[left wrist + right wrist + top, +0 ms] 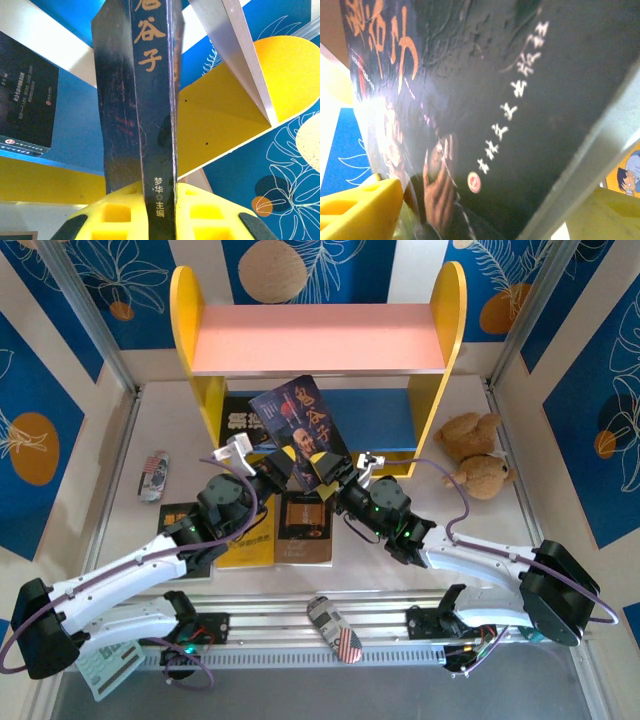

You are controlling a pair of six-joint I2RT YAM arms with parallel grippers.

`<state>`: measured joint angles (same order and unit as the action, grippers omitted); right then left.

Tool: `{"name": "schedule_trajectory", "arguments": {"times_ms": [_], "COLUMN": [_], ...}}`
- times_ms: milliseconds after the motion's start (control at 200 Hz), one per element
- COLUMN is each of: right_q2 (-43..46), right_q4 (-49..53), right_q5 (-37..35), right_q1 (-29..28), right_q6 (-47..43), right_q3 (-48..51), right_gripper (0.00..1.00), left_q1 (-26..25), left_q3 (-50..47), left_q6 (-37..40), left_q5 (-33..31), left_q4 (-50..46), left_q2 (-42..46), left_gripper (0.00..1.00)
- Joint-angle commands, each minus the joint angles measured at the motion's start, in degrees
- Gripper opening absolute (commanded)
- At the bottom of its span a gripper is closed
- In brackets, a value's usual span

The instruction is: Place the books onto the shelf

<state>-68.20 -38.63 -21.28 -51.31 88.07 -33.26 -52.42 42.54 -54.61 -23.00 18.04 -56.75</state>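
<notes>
The left gripper [160, 207] is pinched hard on the blue book [150, 100] at the foot of its spine, with its pads pressed against both covers. The right gripper [333, 472] has its jaws either side of the same book's lower corner, and the cover lies between the fingers [362, 210]. Whether they are pressing yet I cannot tell. The book hangs tilted just in front of the shelf [452, 330]. Its top corner is close to the front edge of the pink board [320, 340] (as seen from above, at least), over the blue board [385, 420].

The risks, as I judge them:

- **Drop:** if the left lets go before the right bites properly, the thin paperback drops in front of the shelf onto the brown book [305, 525] lying there.
- **Bend:** if both clamp and pull differently, it bends or twists.
- **Snag:** pushed in at this tilt, its top corner may catch the pink board.
- **Knock:** a careless swing could shift the black book [240, 422], which sits on the blue board at the shelf's left end.
</notes>
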Motion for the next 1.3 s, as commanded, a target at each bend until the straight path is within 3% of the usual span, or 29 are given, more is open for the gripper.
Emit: {"name": "schedule_trajectory", "arguments": {"times_ms": [0,280,655,735,830,985,1296], "right_q2": [0.42,0.79,1.19,1.39,2.06,3.25,4.76], "right_q4": [-2.11,-1.12,1.17,1.48,3.29,7.68,16.16], "right_q5": [-3.91,-3.53,-2.49,-1.68,-1.09,-0.25,14.59], "right_q1": [0.32,2.16,3.58,4.17,4.69,5.77,12.05], "right_q6": [0.44,-0.07,-2.17,-4.15,-7.28,-13.93,-27.67], "right_q3": [1.04,0.99,-0.18,-0.57,-1.44,-3.95,-9.27], "right_gripper": [0.76,0.53,0.13,0.10,0.07,0.05,0.03], "left_q1": [-0.66,-0.96,-1.01,-1.01,-1.01,-0.93,0.36], "left_q3": [-0.17,-0.53,-0.20,0.32,1.08,2.68,12.43], "left_q6": [-0.85,-1.13,-0.92,-0.24,0.61,3.30,11.54], "left_q5": [-1.03,-1.43,-2.41,-2.77,-4.06,-6.76,-5.96], "left_q4": [7.01,7.00,4.96,3.15,-0.36,-9.59,-43.21], "left_q2": [1.69,1.58,0.96,1.03,1.47,3.17,4.12], "left_gripper": [0.00,0.00,0.00,0.28,0.45,0.55,0.61]}}
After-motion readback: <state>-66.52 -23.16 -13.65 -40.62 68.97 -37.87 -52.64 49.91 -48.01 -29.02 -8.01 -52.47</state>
